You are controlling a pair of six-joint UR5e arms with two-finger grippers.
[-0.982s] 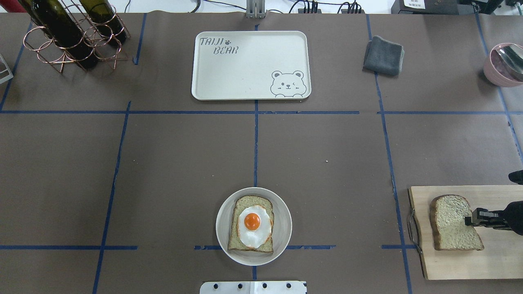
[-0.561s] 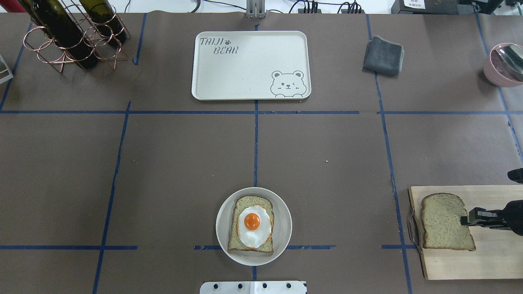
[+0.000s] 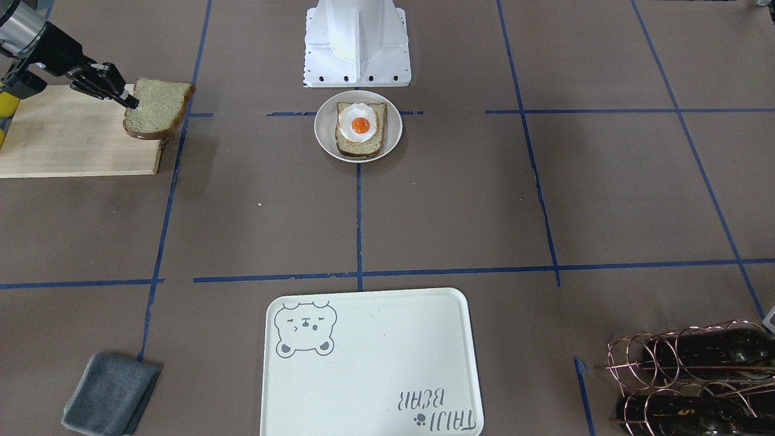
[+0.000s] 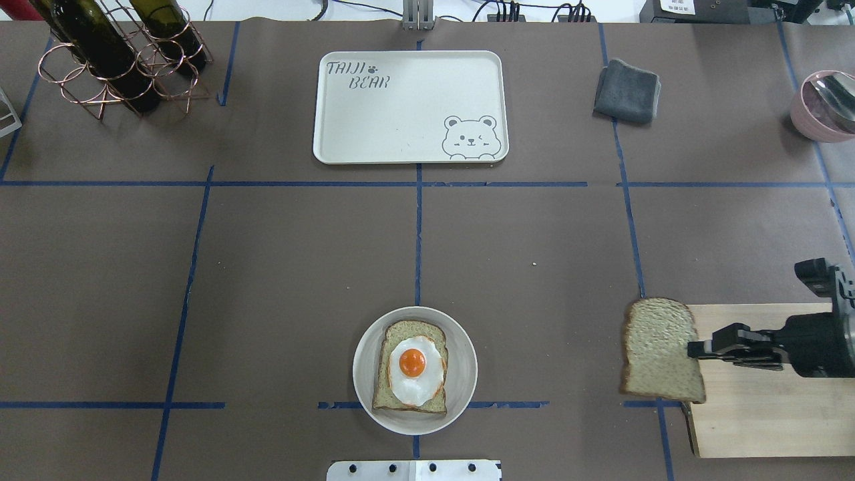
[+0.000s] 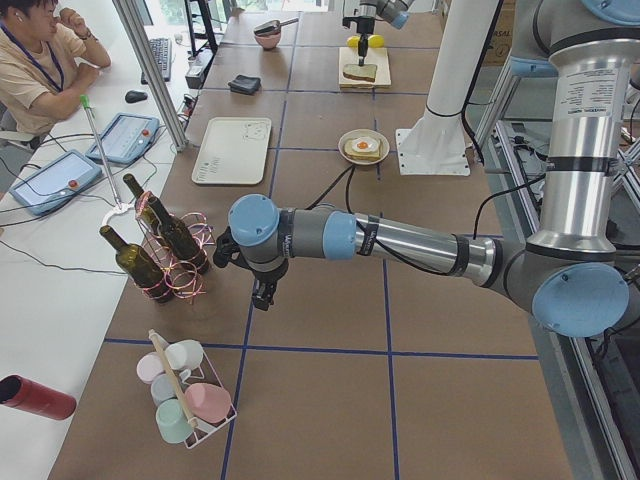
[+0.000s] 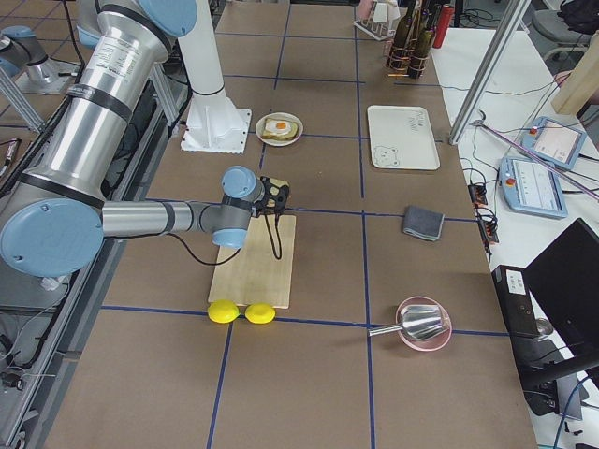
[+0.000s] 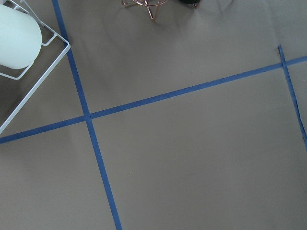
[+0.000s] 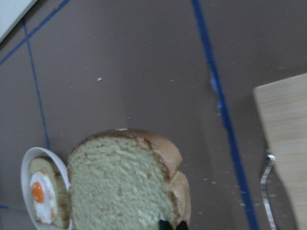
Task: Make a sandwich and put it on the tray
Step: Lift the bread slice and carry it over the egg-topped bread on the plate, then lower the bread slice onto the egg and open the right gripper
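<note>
As the right fingers (image 4: 696,349) clench only one edge of the loose slice of tan wholemeal bread with dark brown crust (image 4: 658,351), we judge that the main risk is a slip. The slice stands out flat beyond the grip, so its own weight may turn it or pull it free on the way to the plate.

A second risk is a bad landing. If the slice comes down shifted or rotated, it will not cover the lower slice of the same bread (image 4: 401,329), or it may push the white-and-orange fried egg (image 4: 414,364) aside.

The held slice floats above the table, over the end of the pale wooden cutting board with metal handle (image 4: 755,414), and it touches nothing else. The lower slice and the egg lie on the small round white plate (image 4: 364,347), well apart from the right fingers, near the robot's base. The large cream-white rectangular tray with the grey bear face (image 4: 407,107) waits at the far side, and the sandwich is not yet on it.

The left fingers (image 5: 264,297) hang over the table near the copper wire rack of dark bottles (image 5: 165,255). We cannot tell if they are released or clenched.
</note>
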